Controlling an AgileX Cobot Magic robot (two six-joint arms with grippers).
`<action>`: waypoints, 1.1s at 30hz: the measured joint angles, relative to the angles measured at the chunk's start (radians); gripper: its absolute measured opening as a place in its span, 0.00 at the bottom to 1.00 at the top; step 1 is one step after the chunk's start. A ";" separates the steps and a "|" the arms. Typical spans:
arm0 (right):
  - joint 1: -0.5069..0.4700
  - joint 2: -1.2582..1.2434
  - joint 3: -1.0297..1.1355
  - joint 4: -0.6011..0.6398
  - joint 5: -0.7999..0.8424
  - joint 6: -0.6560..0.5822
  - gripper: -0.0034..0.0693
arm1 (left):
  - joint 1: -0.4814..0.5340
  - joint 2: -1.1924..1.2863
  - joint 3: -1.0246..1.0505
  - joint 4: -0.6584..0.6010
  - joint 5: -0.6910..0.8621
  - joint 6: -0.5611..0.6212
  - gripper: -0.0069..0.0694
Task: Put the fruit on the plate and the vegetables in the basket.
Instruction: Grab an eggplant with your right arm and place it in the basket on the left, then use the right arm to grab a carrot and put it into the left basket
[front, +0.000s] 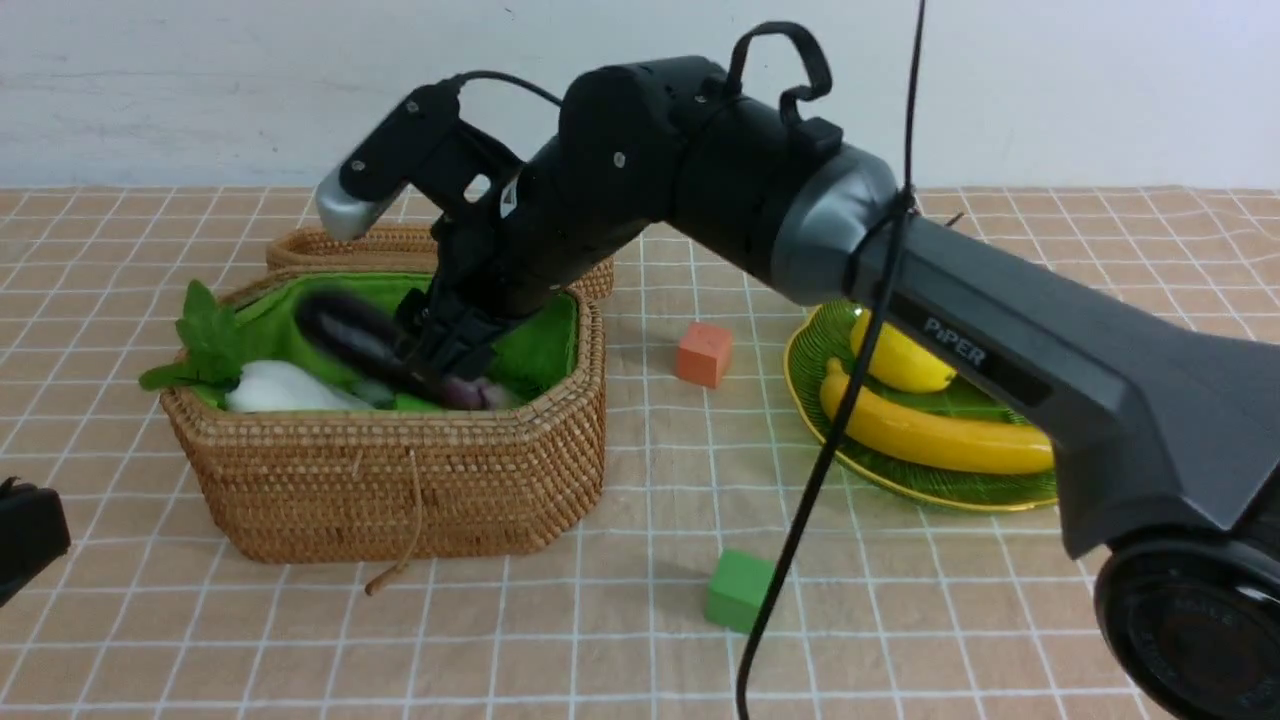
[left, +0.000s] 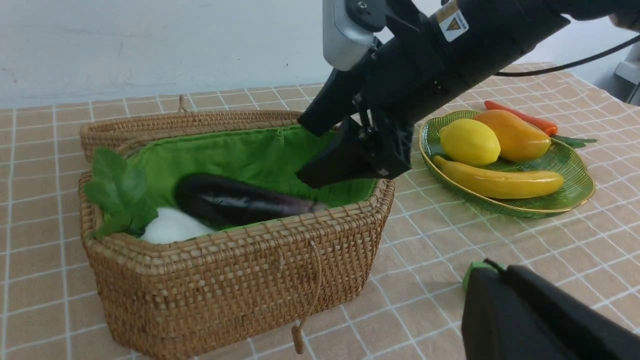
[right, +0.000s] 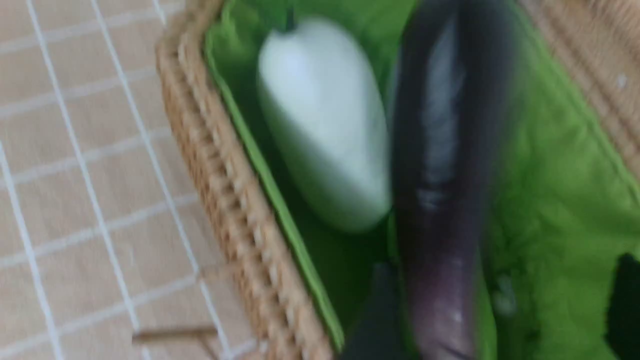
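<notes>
The robot's right gripper (left: 350, 162) hangs over one end of the wicker basket (left: 225, 280), jaws spread wide, with the purple eggplant (left: 235, 202) lying free inside beside the white radish (left: 172, 231). The left gripper (left: 492, 285), pressed shut and holding nothing, is held well above the table. Banana (left: 500, 182), lemon (left: 469, 141) and mango (left: 515, 135) share the green plate (left: 575, 182), and a carrot (left: 520, 116) lies on the tablecloth (left: 450, 240) just behind it.

Bright, even light, soft shadows; the eggplant (right: 440, 175) smears with motion blur.
</notes>
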 joint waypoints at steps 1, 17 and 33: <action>0.000 -0.012 -0.009 -0.024 0.038 0.014 0.94 | 0.000 0.000 0.000 0.002 -0.002 0.000 0.07; -0.438 -0.440 0.235 -0.476 0.349 0.427 0.35 | 0.000 0.000 0.000 -0.002 -0.244 0.000 0.07; -0.927 -0.028 0.282 0.116 -0.081 0.343 0.81 | 0.000 0.000 0.000 -0.002 -0.177 0.000 0.07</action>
